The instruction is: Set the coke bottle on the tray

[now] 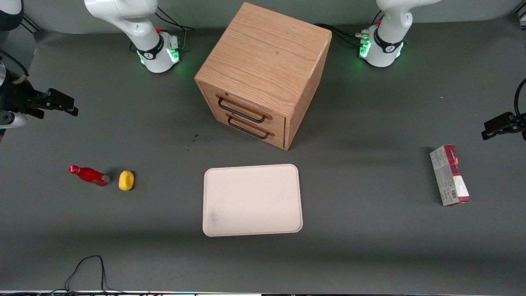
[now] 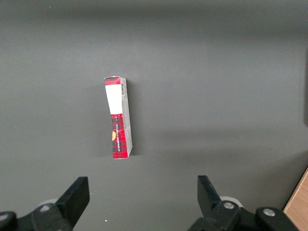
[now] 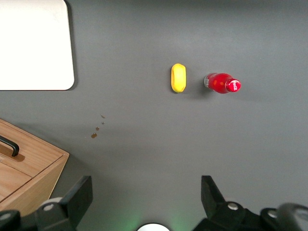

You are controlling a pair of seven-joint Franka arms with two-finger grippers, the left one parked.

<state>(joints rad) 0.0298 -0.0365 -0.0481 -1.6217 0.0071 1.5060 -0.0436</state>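
Note:
The coke bottle, small and red with a red cap and silvery base, lies on its side on the grey table toward the working arm's end; it also shows in the right wrist view. The tray, flat and cream-white with a faint grey smudge, lies in front of the drawer cabinet, nearer the front camera; one corner of the tray shows in the wrist view. My right gripper hangs open and empty well above the table, farther from the front camera than the bottle. Nothing is between the gripper's fingers.
A yellow oval lump sits right beside the bottle's base, between bottle and tray. The wooden drawer cabinet stands mid-table. A red-and-grey carton lies toward the parked arm's end. A black cable loops at the table's front edge.

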